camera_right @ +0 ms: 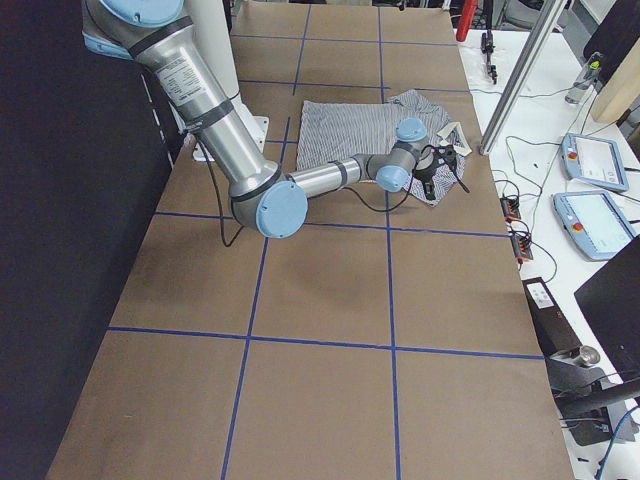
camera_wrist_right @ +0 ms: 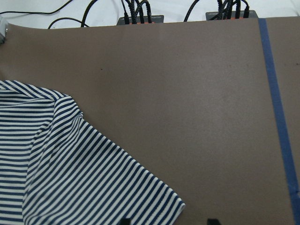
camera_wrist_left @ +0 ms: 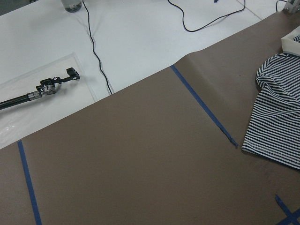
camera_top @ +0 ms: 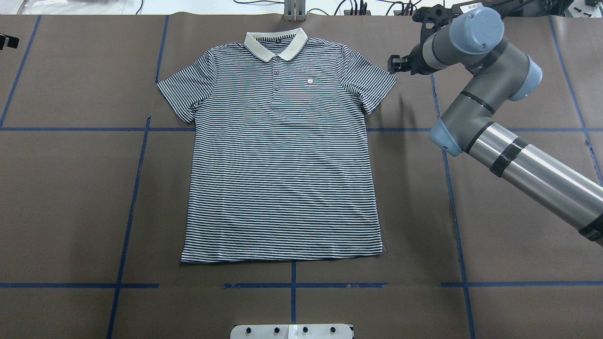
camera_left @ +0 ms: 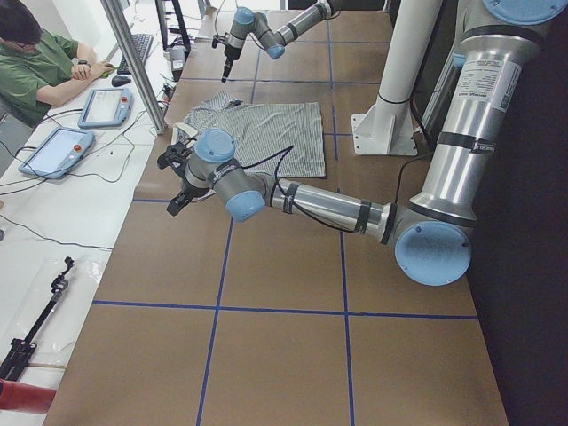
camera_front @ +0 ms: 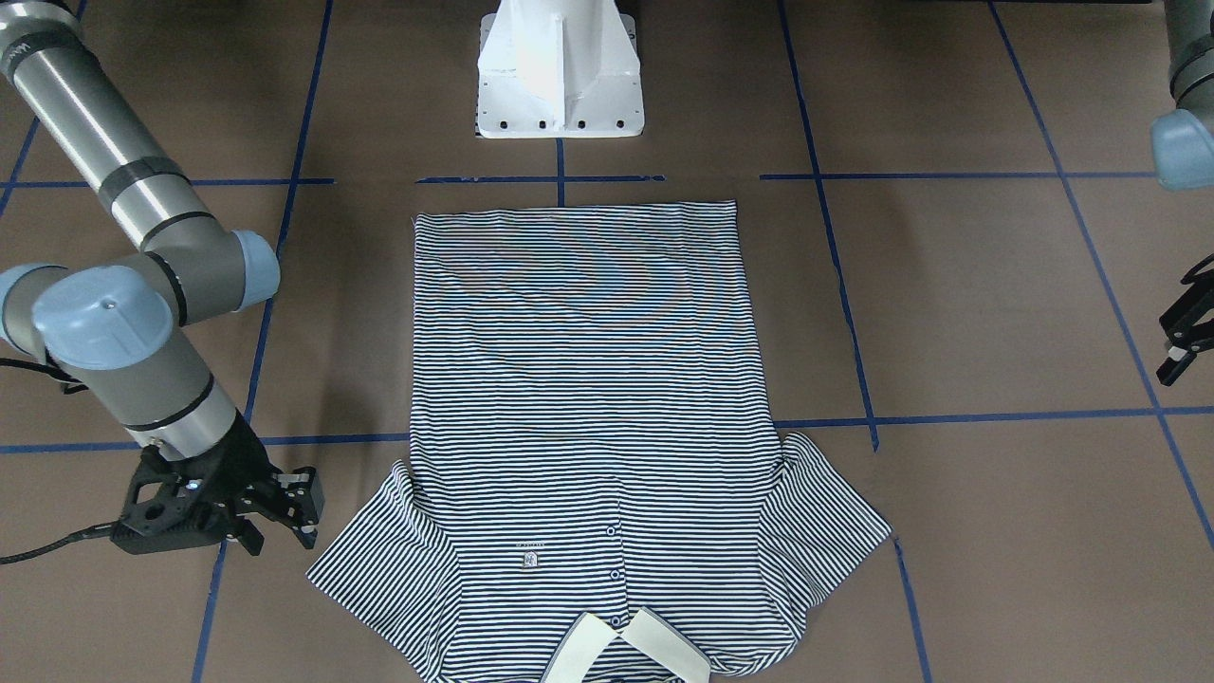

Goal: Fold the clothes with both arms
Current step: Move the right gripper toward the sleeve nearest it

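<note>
So the right claw [camera_front: 283,520] is spread wide with nothing in it, sitting just beside the sleeve of the polo shirt [camera_top: 282,165] on that side. The left claw [camera_front: 1184,341] is cut off at the frame edge, well apart from the shirt, and I can't tell how open it is. Count: one shirt, flat and face up on the bench [camera_top: 70,197], and two claws.
</note>
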Motion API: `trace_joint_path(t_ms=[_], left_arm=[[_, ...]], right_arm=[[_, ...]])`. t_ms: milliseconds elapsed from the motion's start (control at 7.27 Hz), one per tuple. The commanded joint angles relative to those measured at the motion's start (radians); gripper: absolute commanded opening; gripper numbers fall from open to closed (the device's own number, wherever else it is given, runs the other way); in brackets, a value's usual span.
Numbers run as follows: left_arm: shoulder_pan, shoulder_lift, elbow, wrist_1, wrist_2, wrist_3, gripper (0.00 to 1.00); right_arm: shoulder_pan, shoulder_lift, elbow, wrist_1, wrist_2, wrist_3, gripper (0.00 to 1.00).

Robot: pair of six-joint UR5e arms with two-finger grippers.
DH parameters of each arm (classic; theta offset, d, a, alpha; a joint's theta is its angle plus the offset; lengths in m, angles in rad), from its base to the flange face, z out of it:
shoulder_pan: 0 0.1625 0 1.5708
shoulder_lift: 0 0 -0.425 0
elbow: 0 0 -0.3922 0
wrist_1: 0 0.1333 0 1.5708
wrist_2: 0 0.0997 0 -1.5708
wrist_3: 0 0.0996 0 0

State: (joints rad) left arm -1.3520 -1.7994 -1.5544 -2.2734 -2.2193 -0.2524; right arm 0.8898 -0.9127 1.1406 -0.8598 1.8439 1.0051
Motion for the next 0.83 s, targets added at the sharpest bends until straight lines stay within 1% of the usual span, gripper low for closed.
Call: trace_joint_path(t_ms=[0, 138, 275, 412, 688], left_arm=[[0.001, 0.0, 0.002, 0.0, 0.0, -0.001, 1.0], [0.001, 0.0, 0.0, 0.0, 0.0, -0.001, 1.0], [0.001, 0.0, 0.0, 0.0, 0.0, -0.001, 1.0], [0.001, 0.0, 0.0, 0.0, 0.0, -0.001, 1.0], [0.001, 0.0, 0.002, 0.0, 0.0, -0.001, 1.0]], right_arm=[[-0.026, 0.038, -0.074, 0.002, -0.048, 0.02, 0.6], [-0.026, 0.04, -0.122, 0.048, -0.072, 0.02, 0.58], [-0.026, 0.04, -0.166, 0.108, -0.072, 0.02, 0.58], [-0.026, 0.044, -0.17, 0.108, -0.074, 0.02, 0.57], [-0.029, 0.046, -0.177, 0.108, -0.075, 0.02, 0.51]])
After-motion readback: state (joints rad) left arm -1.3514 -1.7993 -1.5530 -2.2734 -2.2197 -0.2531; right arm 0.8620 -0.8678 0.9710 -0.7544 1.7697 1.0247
